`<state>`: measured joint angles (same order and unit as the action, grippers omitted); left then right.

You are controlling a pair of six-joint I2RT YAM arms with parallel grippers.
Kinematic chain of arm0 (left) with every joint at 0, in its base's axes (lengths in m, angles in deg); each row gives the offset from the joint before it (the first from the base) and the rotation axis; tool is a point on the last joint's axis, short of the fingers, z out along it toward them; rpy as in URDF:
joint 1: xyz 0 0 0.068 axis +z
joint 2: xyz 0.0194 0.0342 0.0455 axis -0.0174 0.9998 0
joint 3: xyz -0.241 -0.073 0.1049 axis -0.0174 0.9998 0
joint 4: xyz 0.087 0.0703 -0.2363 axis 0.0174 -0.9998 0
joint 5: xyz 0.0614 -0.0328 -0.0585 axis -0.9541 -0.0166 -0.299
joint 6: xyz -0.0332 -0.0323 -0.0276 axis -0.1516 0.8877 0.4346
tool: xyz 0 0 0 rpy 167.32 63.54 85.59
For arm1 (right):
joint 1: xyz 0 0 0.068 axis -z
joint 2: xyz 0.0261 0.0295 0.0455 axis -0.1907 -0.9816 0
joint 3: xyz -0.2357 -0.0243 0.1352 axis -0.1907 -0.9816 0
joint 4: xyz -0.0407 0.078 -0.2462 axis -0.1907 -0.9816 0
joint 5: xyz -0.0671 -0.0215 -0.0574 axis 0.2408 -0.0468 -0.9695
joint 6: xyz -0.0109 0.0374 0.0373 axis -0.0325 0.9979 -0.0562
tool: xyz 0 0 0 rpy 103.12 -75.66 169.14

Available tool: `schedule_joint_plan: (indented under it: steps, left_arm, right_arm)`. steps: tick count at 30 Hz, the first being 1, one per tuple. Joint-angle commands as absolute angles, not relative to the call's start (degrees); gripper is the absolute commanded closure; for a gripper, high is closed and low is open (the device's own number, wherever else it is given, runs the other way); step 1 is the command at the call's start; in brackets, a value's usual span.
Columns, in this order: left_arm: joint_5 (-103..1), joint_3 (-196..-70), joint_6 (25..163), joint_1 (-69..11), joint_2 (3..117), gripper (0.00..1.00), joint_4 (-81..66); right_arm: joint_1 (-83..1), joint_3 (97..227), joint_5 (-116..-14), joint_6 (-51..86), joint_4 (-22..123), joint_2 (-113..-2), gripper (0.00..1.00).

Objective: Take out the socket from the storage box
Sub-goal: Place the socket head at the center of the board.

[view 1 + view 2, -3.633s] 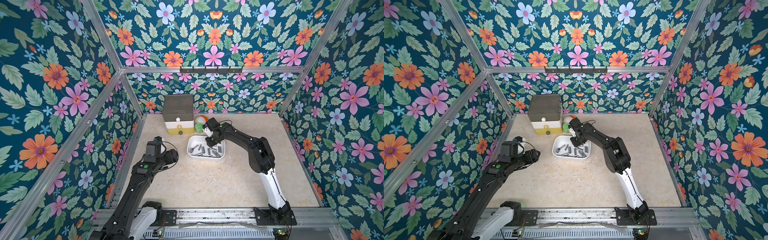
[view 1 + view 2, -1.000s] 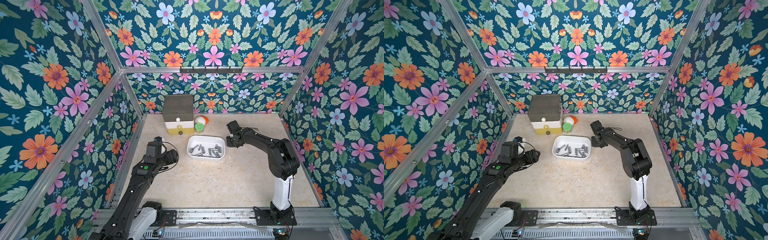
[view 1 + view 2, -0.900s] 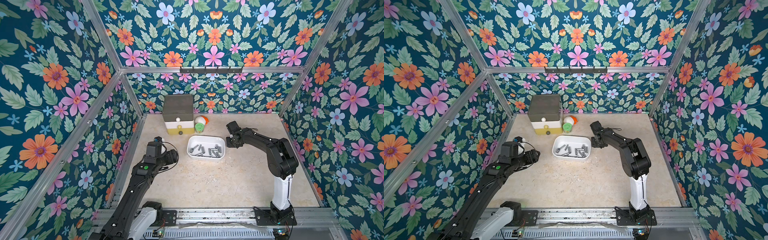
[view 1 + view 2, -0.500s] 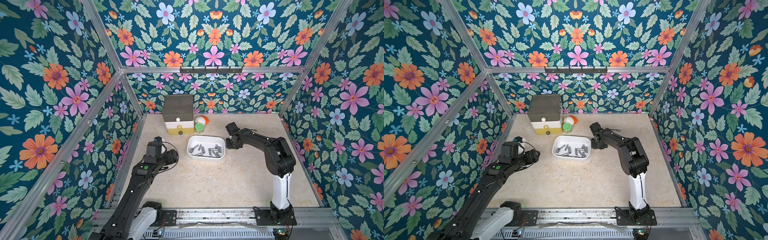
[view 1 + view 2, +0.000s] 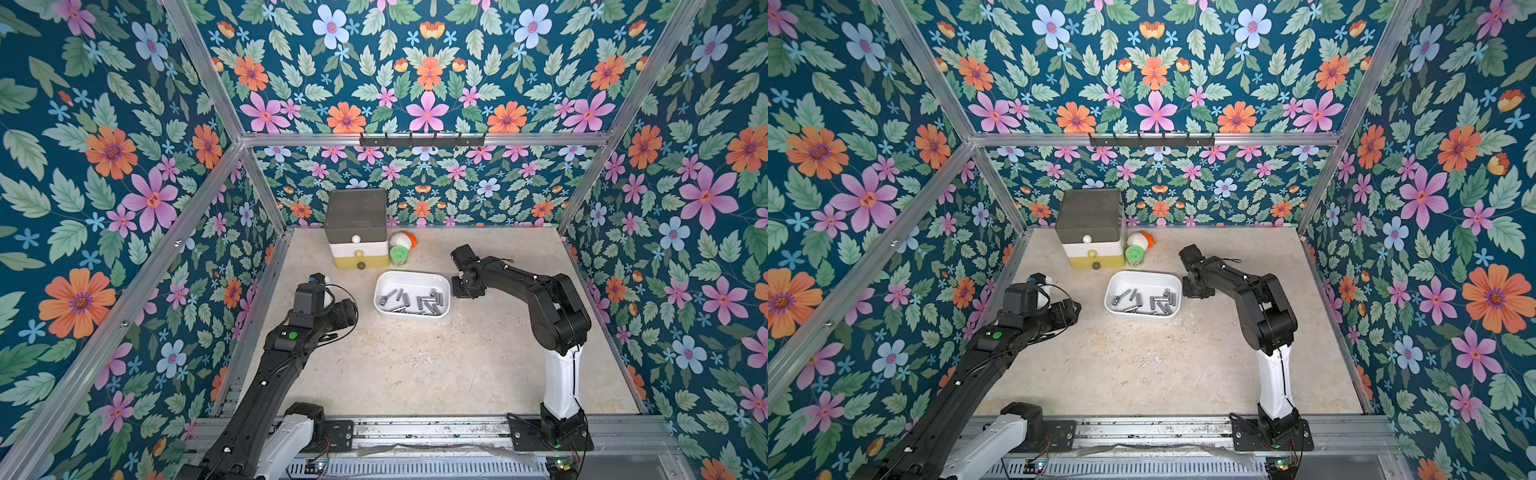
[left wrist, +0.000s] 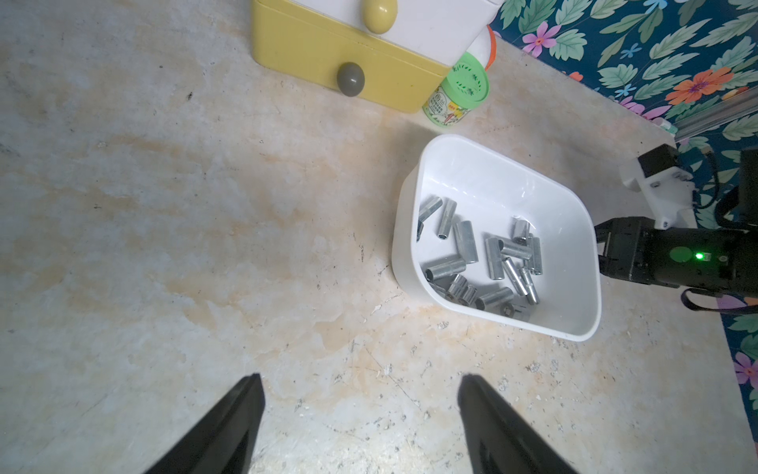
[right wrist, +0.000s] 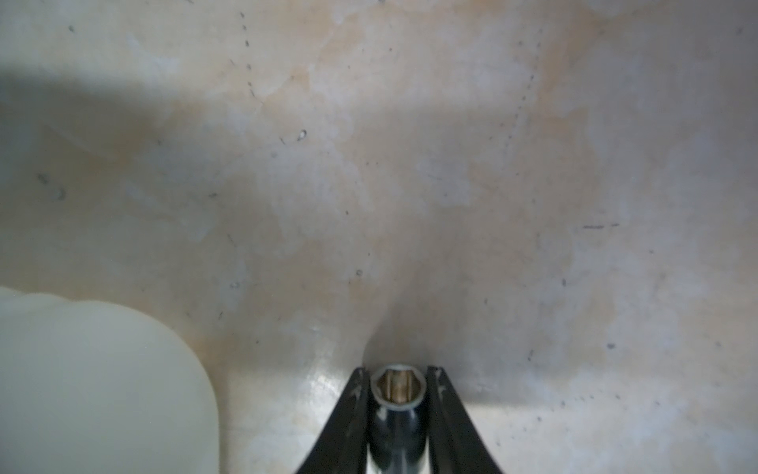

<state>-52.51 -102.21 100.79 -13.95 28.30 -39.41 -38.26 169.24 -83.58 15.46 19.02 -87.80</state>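
The white storage box (image 5: 411,275) (image 5: 1144,275) sits mid-table with several silver sockets (image 5: 409,300) (image 6: 492,258) lying in it. My right gripper (image 5: 459,286) (image 5: 1192,289) is low over the bare table just right of the box. In the right wrist view it (image 7: 397,371) is shut on one socket (image 7: 397,390), hex opening facing out, with the box's corner (image 7: 102,390) beside it. My left gripper (image 6: 361,379) hangs open and empty over bare table left of the box (image 6: 484,172).
A grey, white and yellow drawer tower (image 5: 357,232) stands at the back. A green-lidded jar (image 5: 398,254) and a white and orange bottle (image 5: 404,239) are next to it. Floral walls enclose the table on three sides.
The right gripper has come out of the box with a socket to the table on its right. The left arm has stayed still.
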Motion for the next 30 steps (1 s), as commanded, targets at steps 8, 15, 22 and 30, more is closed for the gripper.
schedule_joint_plan:
  steps: [8, 15, 22, 30]
  left_arm:
    - [-53.1, -102.2, 100.9, -14.2, 28.3, 0.18, -39.5]
    - [-53.2, -102.2, 101.0, -14.4, 28.3, 0.18, -39.5]
    - [-53.5, -102.2, 101.0, -14.5, 28.6, 0.18, -39.6]
    - [-53.5, -102.2, 101.1, -14.9, 29.0, 0.18, -39.6]
  right_arm:
    - [-38.3, 169.4, -83.8, 15.7, 18.1, -87.3, 0.64]
    - [-38.3, 169.2, -84.1, 15.8, 18.2, -85.8, 0.60]
    - [-38.3, 168.1, -84.0, 16.0, 18.4, -82.9, 0.58]
    - [-38.3, 163.9, -84.6, 17.3, 20.4, -75.2, 0.57]
